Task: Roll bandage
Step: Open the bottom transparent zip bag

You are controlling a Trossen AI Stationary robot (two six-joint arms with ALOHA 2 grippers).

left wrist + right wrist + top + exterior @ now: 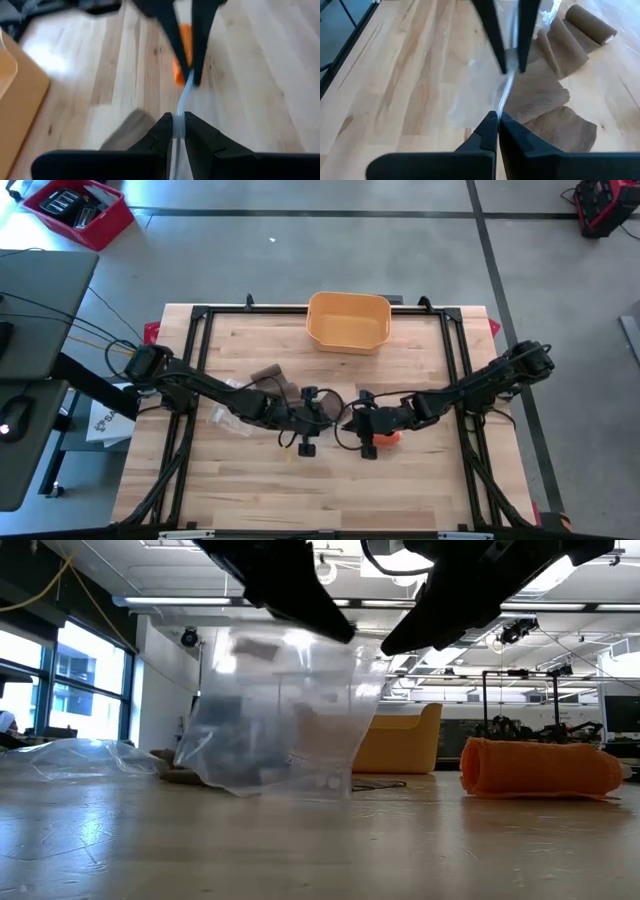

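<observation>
Pinching the upper edge of a clear plastic bag [285, 710] from opposite sides, both grippers met above the middle of the wooden table [330, 490]; the left gripper [179, 131] had its fingers clamped on the thin film, a narrow slit showing between the pads; the right gripper [497, 125] had its fingers pressed fully together on the same edge; in each wrist view the other arm's fingers appeared across the bag, gripping the film farther along. The bag hung upright between the two grippers, its lower edge at or near the tabletop in the low view; contact could not be judged. A tan bandage [560, 75] lay on the table beneath and beside the bag on the left arm's side, partly unrolled, its wound end [592, 25] lying farther out; a strip of it trailed flat toward the bag. An orange bandage roll [540, 768] lay on its side near the right gripper, clear of the bag. A second clear plastic bag [228, 420] lay crumpled under the left arm. A yellow bin [348, 321] sat at the table's far edge, well apart from both grippers.
</observation>
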